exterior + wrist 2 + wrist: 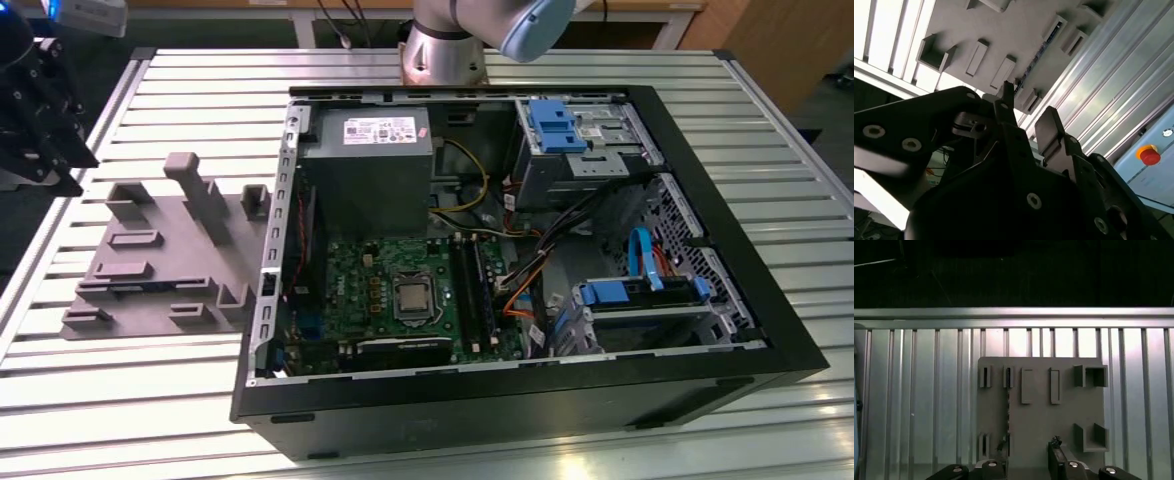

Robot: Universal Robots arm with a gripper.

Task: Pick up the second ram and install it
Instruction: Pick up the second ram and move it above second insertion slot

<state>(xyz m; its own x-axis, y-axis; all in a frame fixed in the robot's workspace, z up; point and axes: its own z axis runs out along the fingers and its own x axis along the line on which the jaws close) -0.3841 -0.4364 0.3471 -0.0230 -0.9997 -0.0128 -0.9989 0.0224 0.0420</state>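
Zero progress on the install yet: gripper [1026,460] hangs open and empty above the grey fixture [1039,425], and the second ram [1008,415] sits in that fixture's slot, not picked up.

You have a table [147,400] of long silvery metal slats, which run from the exterior view's left to its right with narrow grooves between them. Toward the exterior view's left, a flat grey plastic plate [140,275] lies on the slats, with raised blocks and slots on its upper face. Just beside it, on the exterior view's right, an open black computer case [534,405] lies on its side with its insides facing up, covering the table's middle and much of that side. Behind the case, at the far edge, stands the arm's round base [441,55]. In the first wrist view the plate [1044,415] lies square to the slats [914,400].
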